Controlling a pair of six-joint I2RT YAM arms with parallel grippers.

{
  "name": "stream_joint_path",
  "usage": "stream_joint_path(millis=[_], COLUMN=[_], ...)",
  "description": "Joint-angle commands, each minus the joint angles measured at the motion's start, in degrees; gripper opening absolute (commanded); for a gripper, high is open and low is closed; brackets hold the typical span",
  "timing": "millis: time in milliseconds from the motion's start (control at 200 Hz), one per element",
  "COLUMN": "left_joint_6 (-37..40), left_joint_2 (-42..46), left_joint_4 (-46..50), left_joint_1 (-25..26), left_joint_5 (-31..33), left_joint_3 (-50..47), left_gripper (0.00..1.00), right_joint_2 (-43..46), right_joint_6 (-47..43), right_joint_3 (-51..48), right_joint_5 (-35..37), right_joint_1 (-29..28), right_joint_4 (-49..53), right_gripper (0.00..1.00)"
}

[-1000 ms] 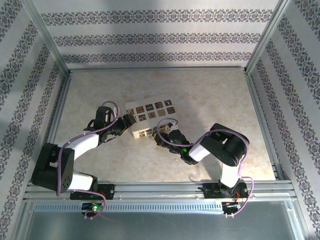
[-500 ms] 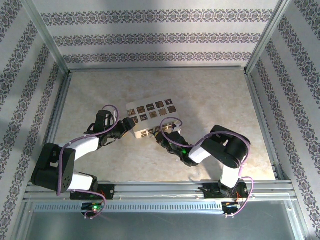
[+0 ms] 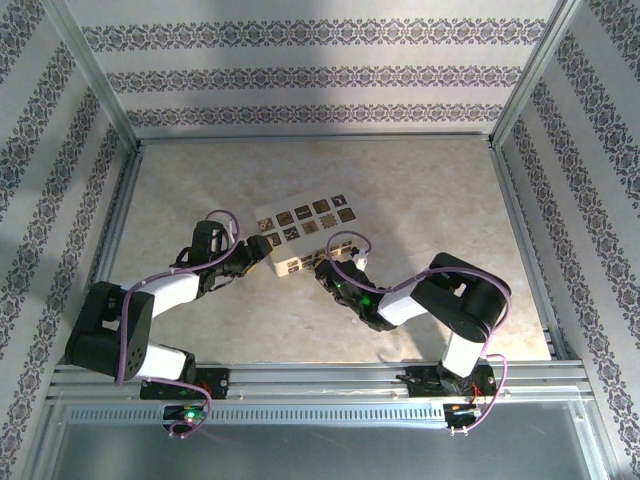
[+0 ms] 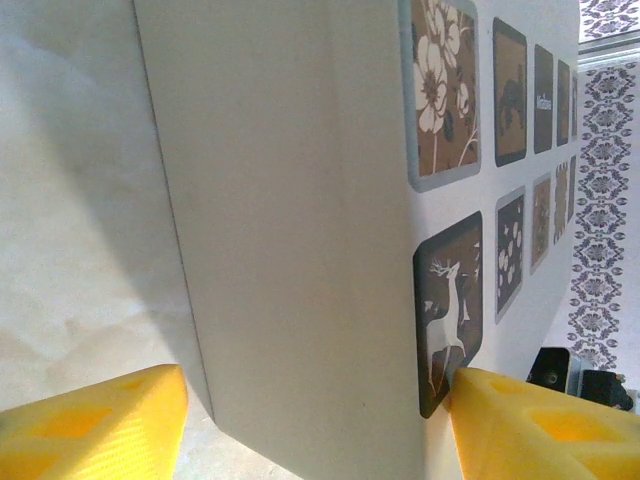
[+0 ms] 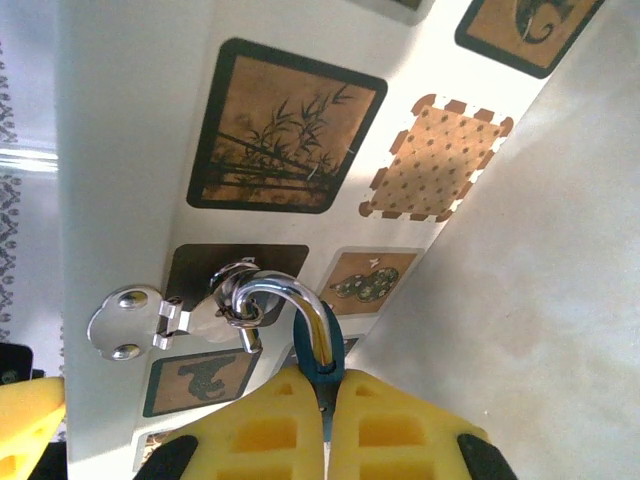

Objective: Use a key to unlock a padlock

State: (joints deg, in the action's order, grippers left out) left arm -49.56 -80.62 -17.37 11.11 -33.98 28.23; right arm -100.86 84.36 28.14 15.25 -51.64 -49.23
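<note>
The padlock (image 5: 322, 350) has a thin blue body, and its silvery shackle (image 5: 290, 298) is hooked through a metal hasp (image 5: 150, 320) on the front of the cream box (image 3: 300, 228). My right gripper (image 5: 325, 388) is shut on the blue body, yellow fingers pressed together around it. It sits at the box's near side (image 3: 333, 272). My left gripper (image 4: 315, 400) straddles the box's left end (image 3: 256, 250). One yellow finger (image 4: 530, 425) presses the tiled top by the deer tile, the other (image 4: 100, 425) sits at the lower edge. The key is hidden.
The box lies near the middle of the beige table (image 3: 420, 190). Aluminium rails (image 3: 320, 375) run along the near edge, and patterned walls close in the other three sides. Purple cables loop over both arms.
The box has turned and shifted slightly to the right. My right gripper has closed in low against its front. My left gripper stayed on the box's left end.
</note>
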Motion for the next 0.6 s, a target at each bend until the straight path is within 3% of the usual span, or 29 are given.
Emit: stream_joint_path(millis=[0,210,440,595], left_joint_6=[0.49,0.42,4.88,4.65], left_joint_2=[-2.26,-0.35,12.66,16.55], left_joint_4=[-0.07,-0.48,12.59,15.55], left_joint_1=[-0.72,-0.76,-0.74,0.29], left_joint_5=[0.98,0.51,4.74,3.29], left_joint_3=[-1.68,-2.04,1.78,5.77], left_gripper=[0.69,0.68,0.70,0.69], right_joint_2=[0.46,0.58,1.26,1.76], right_joint_6=[3.28,3.46,2.74,2.81], right_joint_3=[1.34,2.09,1.31,0.69], right_joint_5=[3.89,3.70,3.04,3.63], right_joint_1=[0.24,0.23,-0.19,-0.22], right_joint_4=[3.17,4.76,4.83,4.85], right_gripper=[0.02,0.02,0.02,0.02])
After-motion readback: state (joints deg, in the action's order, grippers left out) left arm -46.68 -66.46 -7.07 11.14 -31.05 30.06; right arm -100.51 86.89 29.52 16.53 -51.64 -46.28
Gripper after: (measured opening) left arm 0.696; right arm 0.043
